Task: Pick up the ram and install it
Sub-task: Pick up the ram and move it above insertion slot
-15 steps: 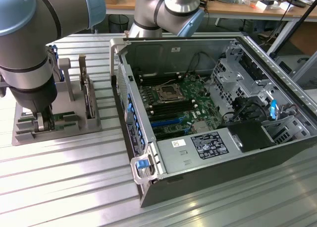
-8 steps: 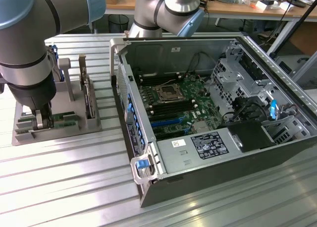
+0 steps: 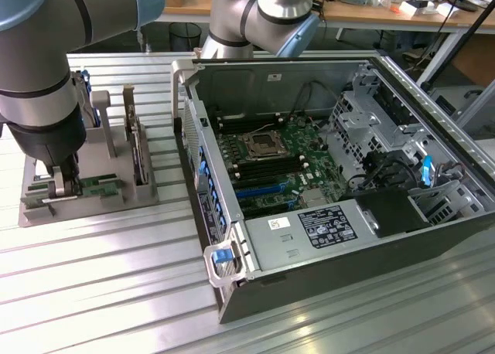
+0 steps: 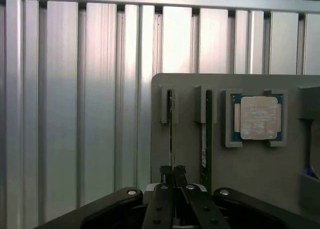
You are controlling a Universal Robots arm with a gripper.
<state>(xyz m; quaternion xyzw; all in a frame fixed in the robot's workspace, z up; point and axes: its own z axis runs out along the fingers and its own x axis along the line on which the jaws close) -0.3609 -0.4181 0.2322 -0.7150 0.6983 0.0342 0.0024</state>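
The ram point(image 4: 170, 126) is a thin green board seen edge-on, standing in a slot of the grey holder point(image 4: 250, 174). My gripper point(image 4: 173, 171) is shut on it, the two black fingers pinching it near its middle. A second green stick point(image 4: 207, 139) with a white label stands in the neighbouring slot. In the exterior view my gripper point(image 3: 60, 185) reaches down onto the holder point(image 3: 93, 203) at the exterior view's left, beside green boards point(image 3: 99, 185).
A square silver processor point(image 4: 257, 118) lies in a recess of the holder. The open computer case point(image 3: 232, 292) lies at the exterior view's right, its motherboard point(image 3: 271, 165) exposed. An upright part point(image 3: 139, 157) stands on the holder. The ribbed metal table point(image 3: 116, 292) lies all around.
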